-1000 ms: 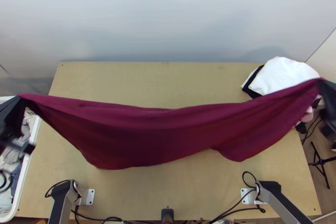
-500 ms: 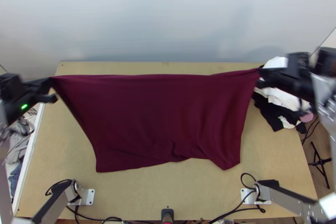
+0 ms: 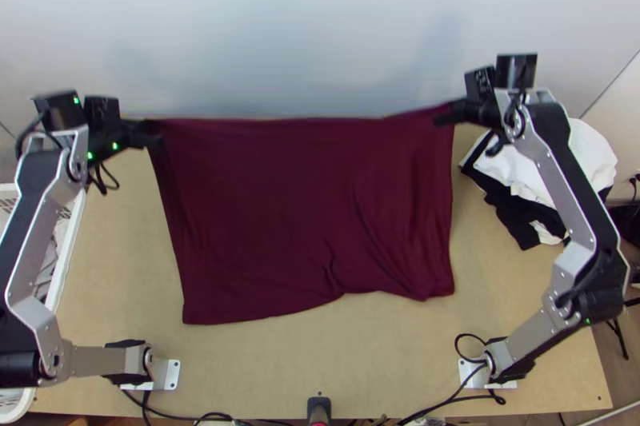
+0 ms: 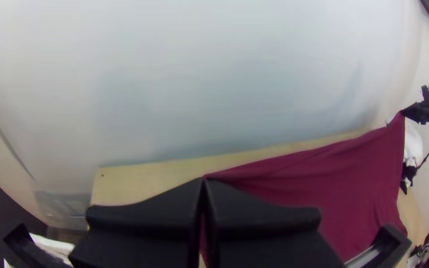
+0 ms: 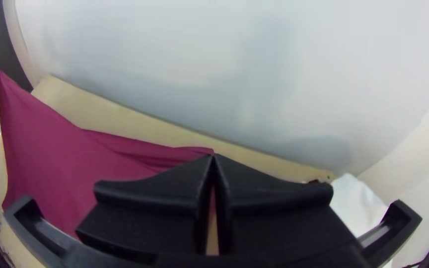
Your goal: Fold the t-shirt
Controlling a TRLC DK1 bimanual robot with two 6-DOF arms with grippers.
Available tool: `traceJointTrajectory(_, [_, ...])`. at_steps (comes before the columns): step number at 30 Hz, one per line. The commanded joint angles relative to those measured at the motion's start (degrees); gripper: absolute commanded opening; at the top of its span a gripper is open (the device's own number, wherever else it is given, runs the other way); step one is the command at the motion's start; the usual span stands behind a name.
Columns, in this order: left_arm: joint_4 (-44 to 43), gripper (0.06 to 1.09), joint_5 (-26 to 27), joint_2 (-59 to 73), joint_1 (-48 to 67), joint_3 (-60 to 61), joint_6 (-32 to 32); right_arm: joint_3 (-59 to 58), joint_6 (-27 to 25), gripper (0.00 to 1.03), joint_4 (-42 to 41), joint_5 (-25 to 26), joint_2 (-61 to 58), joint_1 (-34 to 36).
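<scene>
T-shirt (image 3: 272, 210) hangs spread over the worktop (image 3: 384, 362), creased at its near right part; left claw (image 3: 146, 135) and right claw (image 3: 445, 116) each pinch a far corner. Unfolded as yet, it probably needs laying flat, then every fold. Wood shows along the near edge; clothes (image 3: 590, 156) crowd the right side.

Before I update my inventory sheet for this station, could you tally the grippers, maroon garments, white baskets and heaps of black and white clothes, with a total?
Grippers: 2 (left gripper, right gripper)
Maroon garments: 1 (t-shirt)
White baskets: 1 (basket)
Black and white clothes heaps: 1 (heap)
Total: 5
</scene>
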State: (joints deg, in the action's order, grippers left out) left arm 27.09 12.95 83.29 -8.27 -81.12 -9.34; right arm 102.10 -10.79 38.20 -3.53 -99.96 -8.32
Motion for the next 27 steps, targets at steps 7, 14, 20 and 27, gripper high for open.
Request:
traceJointTrajectory(7, [10.2,0.10,-2.7,-11.6,-0.2,-15.5,6.7,23.1,4.7,0.03,10.7,4.8,4.3,-3.5])
traceJointTrajectory(14, [20.2,0.10,-1.1,-25.3,-2.4,-17.7,6.9,24.1,5.5,0.03,20.0,4.8,18.8,-5.7])
traceJointTrajectory(20, [21.1,0.10,-0.8,-37.5,-3.9,-17.1,7.1,25.2,5.9,0.03,25.6,4.8,29.3,-6.3])
traceJointTrajectory(27, [22.0,0.10,-0.6,-43.0,-4.5,-21.4,10.9,26.3,10.3,0.03,27.2,-1.4,36.6,0.4])
